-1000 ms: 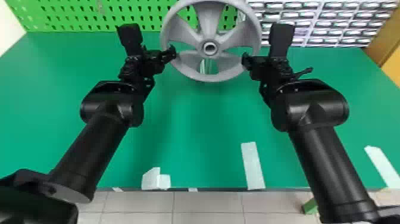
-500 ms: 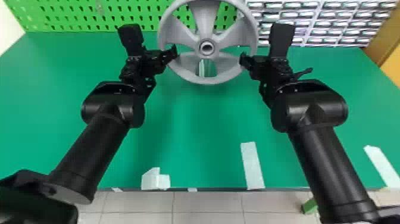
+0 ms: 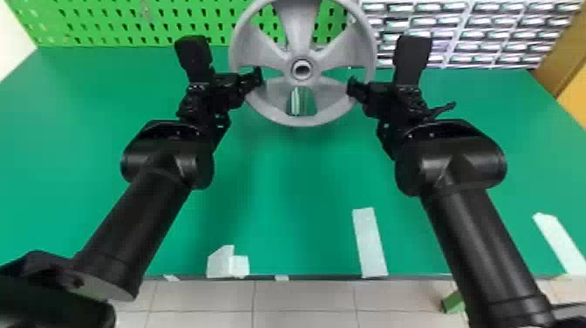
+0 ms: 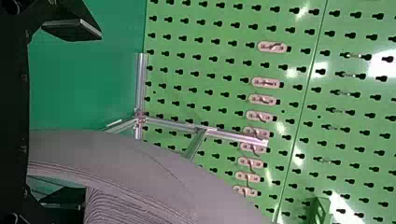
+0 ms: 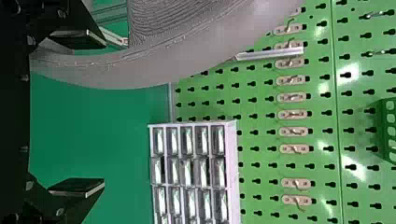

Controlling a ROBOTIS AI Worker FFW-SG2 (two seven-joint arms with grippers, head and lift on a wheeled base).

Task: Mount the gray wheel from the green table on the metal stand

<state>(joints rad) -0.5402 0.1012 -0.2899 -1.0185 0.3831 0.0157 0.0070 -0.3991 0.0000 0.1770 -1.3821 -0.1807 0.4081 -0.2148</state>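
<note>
Gray wheel (image 3: 301,83) spans the gap between left claw (image 3: 224,61) and right claw (image 3: 382,65), both spread wide, an inner finger of each inside its rim; the metal stand (image 4: 173,124) lies beyond and already bears the wheel, so the next move likely runs backward, claws open.

Gray five-spoked wheel (image 3: 298,27), roughly upright, in front of the slim metal stand (image 4: 237,136).
</note>
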